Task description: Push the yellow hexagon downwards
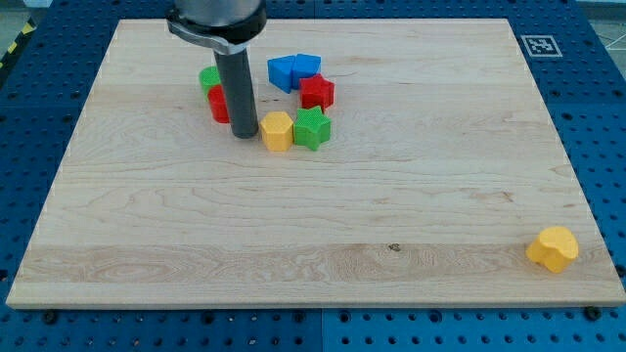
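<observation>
The yellow hexagon (277,131) lies on the wooden board (313,225) left of the middle, in the upper part of the view. My tip (245,135) rests on the board just to the hexagon's left, touching it or nearly so. A green star block (312,128) sits against the hexagon's right side.
A red star block (316,93) and two blue blocks (293,70) lie above the green star. A red block (218,104) and a green block (208,78) sit behind the rod on the left. Another yellow block (553,247) lies near the board's bottom right corner.
</observation>
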You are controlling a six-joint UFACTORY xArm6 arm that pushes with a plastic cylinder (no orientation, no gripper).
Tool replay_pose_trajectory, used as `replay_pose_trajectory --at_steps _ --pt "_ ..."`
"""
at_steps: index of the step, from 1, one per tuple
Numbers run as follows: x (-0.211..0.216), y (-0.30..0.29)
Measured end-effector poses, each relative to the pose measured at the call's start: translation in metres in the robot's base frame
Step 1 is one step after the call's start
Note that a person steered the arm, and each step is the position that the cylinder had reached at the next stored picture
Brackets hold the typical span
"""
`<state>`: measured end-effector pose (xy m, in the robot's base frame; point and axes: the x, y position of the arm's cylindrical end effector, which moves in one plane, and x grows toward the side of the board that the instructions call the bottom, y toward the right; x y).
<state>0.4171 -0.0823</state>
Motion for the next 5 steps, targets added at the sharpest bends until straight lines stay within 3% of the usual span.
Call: replay_pose_trajectory --at_steps 2,5 --pt "-0.029 0.031" --pt "0.033 0.025"
